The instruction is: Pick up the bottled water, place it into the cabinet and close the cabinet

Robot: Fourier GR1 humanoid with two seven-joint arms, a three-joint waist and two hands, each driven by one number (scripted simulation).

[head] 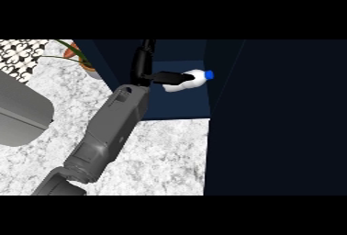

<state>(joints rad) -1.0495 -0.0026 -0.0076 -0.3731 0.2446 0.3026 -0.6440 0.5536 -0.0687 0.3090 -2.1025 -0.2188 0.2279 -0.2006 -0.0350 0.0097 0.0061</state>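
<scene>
The bottled water (pixel 193 79) lies tilted inside the open dark blue cabinet (pixel 177 104), its blue cap pointing right. The left robot hand (pixel 164 76) grasps its lower end, black fingers curled round it. The grey forearm reaches in over the marbled counter (pixel 166 156). A potted plant (pixel 80 56) stands just left of the cabinet.

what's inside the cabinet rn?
Only the bottled water shows in the cabinet: on its side, blue cap pointing right, the hand curled round its lower half. The forearm and hand cover the interior's left part; whether the bottle rests on its floor cannot be told.
</scene>
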